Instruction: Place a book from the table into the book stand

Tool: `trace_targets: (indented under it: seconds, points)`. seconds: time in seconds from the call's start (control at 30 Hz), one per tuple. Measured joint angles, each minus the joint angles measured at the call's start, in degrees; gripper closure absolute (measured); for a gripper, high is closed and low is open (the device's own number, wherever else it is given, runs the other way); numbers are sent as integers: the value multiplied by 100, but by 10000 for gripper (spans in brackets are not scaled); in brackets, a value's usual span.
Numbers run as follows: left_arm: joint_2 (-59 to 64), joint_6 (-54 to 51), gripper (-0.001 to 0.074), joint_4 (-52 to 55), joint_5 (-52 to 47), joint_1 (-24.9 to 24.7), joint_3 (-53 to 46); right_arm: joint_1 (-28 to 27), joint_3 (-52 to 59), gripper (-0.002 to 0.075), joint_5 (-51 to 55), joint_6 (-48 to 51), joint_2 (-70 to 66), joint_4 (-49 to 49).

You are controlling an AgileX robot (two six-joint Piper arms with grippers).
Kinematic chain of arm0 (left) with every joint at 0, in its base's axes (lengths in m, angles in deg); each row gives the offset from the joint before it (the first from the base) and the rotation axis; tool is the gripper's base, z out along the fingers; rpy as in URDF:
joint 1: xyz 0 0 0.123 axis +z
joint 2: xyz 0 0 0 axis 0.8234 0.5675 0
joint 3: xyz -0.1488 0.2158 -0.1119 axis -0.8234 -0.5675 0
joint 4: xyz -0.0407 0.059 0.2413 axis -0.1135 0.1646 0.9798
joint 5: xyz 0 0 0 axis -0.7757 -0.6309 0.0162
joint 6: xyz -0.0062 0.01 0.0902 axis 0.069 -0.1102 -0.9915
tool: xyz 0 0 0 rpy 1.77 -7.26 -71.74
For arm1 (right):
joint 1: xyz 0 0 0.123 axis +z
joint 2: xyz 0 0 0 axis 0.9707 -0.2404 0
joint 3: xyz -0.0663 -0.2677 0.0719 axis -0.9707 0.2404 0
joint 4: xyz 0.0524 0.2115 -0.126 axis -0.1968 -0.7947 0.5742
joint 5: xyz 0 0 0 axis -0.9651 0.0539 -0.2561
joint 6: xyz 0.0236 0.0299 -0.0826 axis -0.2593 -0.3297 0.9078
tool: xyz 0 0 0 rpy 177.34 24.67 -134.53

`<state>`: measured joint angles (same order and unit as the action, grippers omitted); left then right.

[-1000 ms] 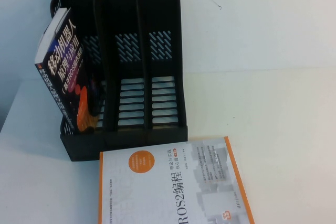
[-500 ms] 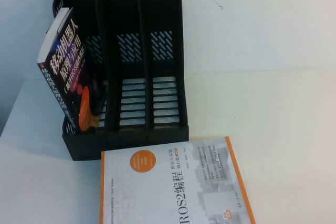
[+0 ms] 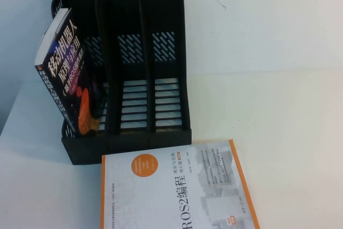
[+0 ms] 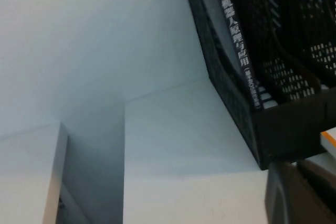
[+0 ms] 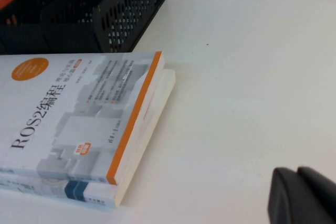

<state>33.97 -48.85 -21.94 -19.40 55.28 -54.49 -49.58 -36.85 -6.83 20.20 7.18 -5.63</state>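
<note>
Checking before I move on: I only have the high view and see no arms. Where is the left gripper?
Observer: The left gripper is up off the table, outside the book stand, near its front corner, on the side of the slot that holds the book.
Operator: And the right one?
Observer: The right gripper is over bare table, apart from the ROS2 book.
Operator: Is that ROS2 book lying alone?
Observer: No, a second book lies under it.
</note>
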Motion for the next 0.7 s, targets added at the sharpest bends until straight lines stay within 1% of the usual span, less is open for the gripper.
trace_targets:
  seconds: [0.1, 0.17, 0.2, 0.27, 0.37, 0.7]
  points:
    - [-263, 1017, 736, 604, 527, -78, -610, 0, 0, 718, 0, 0, 0, 0]
    - [-360, 1937, 736, 1078, 878, -138, -1040, 0, 0, 718, 0, 0, 0, 0]
    - [-360, 2257, 736, 1247, 938, -151, -1152, 0, 0, 718, 0, 0, 0, 0]
    - [-369, 2764, 736, 1493, 690, -202, -1229, 0, 10, 718, 0, 0, 0, 0]
    - [-369, 2904, 736, 1565, 366, -243, -1252, 0, 10, 718, 0, 0, 0, 0]
    - [-369, 2700, 736, 1594, 358, -243, -1252, 0, 10, 718, 0, 5, 0, 0]
